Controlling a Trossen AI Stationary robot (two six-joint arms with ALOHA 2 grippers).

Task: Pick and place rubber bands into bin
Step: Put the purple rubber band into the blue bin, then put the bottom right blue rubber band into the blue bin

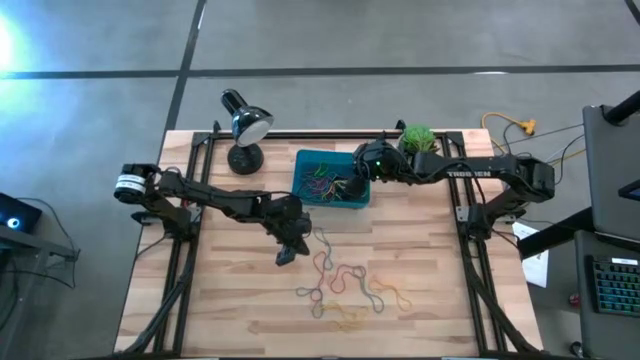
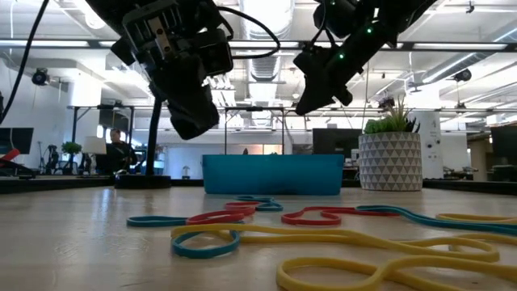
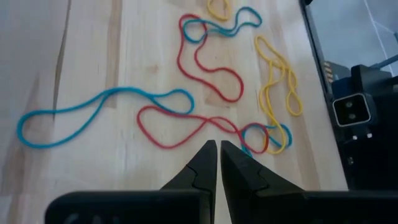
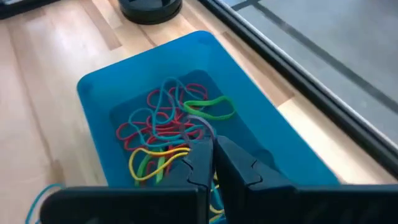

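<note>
Both grippers are closed: the left gripper (image 3: 217,146) is held empty above loose coloured elastic rubber bands (image 1: 345,290) mid-desk, and the right gripper (image 4: 210,144) holds a purple rubber band above the shallow teal-blue plastic bin (image 1: 355,201) near the desk's far edge.

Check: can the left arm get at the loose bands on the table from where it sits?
Probably yes. The left hand hangs shut just above the loose rubber bands, with bare wood and nothing between. It must open first. The right hand is off over the bin, out of the way.
</note>
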